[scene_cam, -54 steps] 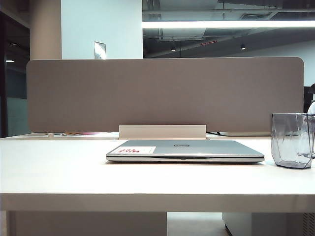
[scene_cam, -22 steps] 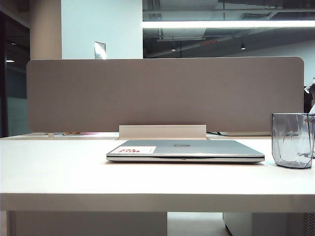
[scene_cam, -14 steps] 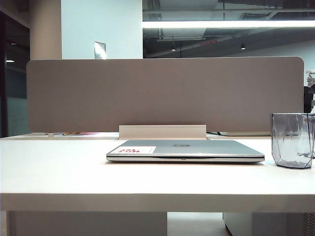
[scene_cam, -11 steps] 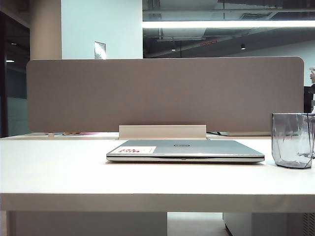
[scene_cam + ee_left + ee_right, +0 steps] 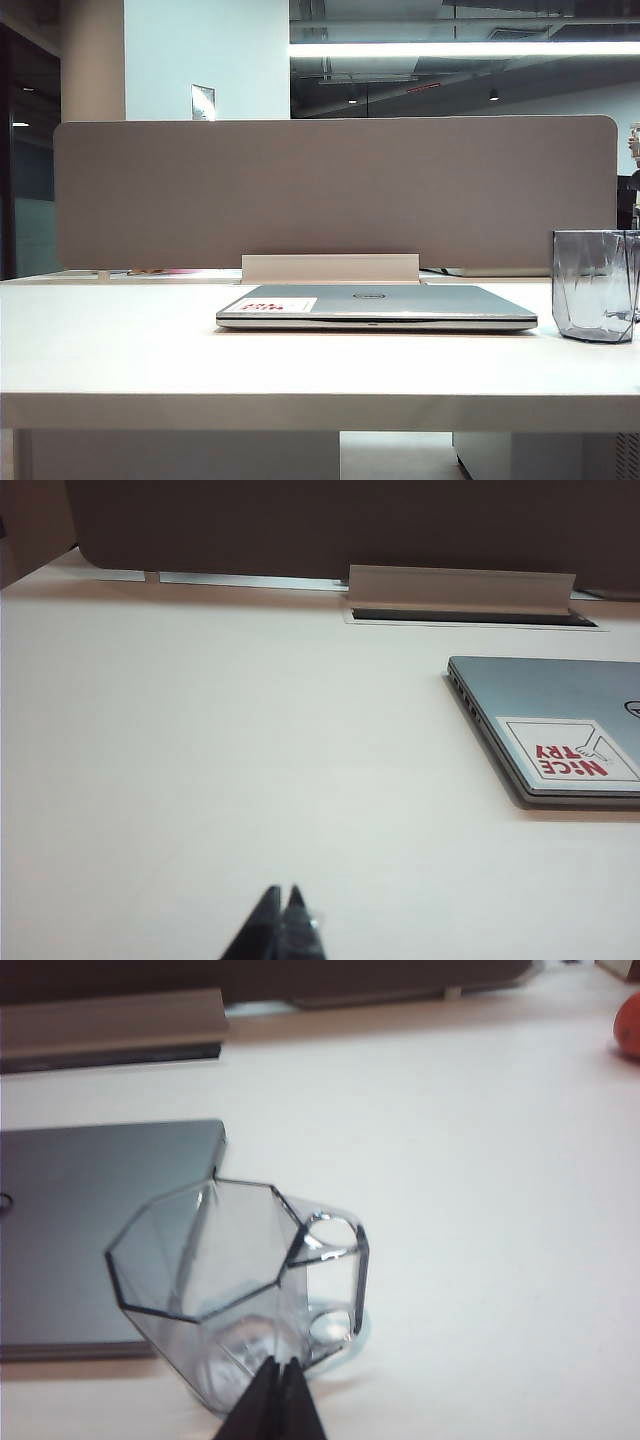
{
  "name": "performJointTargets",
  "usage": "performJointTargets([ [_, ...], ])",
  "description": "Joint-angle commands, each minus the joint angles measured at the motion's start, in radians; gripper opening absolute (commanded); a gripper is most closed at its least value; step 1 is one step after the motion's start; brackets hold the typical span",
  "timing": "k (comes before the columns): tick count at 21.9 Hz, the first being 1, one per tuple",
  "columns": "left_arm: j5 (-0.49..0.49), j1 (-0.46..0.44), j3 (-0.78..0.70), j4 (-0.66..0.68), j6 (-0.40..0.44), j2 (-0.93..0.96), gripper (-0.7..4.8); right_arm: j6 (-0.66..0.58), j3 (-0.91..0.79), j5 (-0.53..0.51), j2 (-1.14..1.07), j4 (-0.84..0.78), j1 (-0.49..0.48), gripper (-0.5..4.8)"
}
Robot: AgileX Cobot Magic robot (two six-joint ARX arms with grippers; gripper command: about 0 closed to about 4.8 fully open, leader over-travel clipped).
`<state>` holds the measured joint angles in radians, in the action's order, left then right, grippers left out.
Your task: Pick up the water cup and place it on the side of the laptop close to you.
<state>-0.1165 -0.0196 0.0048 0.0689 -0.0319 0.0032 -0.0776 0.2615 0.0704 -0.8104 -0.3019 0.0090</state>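
Water cup (image 5: 235, 1280) upright on table (image 5: 150, 350) just right of closed laptop (image 5: 375, 305), right gripper (image 5: 281, 1365) jaws together on near side of cup, left gripper (image 5: 283, 895) jaws together over bare table.

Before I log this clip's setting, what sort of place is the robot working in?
Most likely an open-plan office. A pale desk is backed by a fabric divider panel, a closed laptop lies on it beside a water cup, and strip lights hang under an exposed ceiling.

Exterior low, table-level, wrist cameras above, all sharing laptop (image 5: 375, 305)
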Motion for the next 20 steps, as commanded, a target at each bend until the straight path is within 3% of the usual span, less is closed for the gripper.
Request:
performJointTargets([
  [1,-0.004,0.000,0.003,-0.007,-0.004,0.001,-0.03,0.003,0.005,-0.002,-0.087,-0.094,0.000,0.04],
  [8,-0.004,0.000,0.003,-0.006,-0.006,0.001,-0.04,0.004,0.004,-0.002,-0.252,-0.193,0.000,0.40],
  [13,-0.003,0.000,0.003,-0.003,-0.006,0.001,-0.03,0.004,0.004,-0.003,-0.336,-0.262,0.000,1.59],
  [20,-0.003,0.000,0.003,-0.003,-0.006,0.001,-0.04,0.060,0.004,0.021,-0.516,-0.414,0.000,1.62],
])
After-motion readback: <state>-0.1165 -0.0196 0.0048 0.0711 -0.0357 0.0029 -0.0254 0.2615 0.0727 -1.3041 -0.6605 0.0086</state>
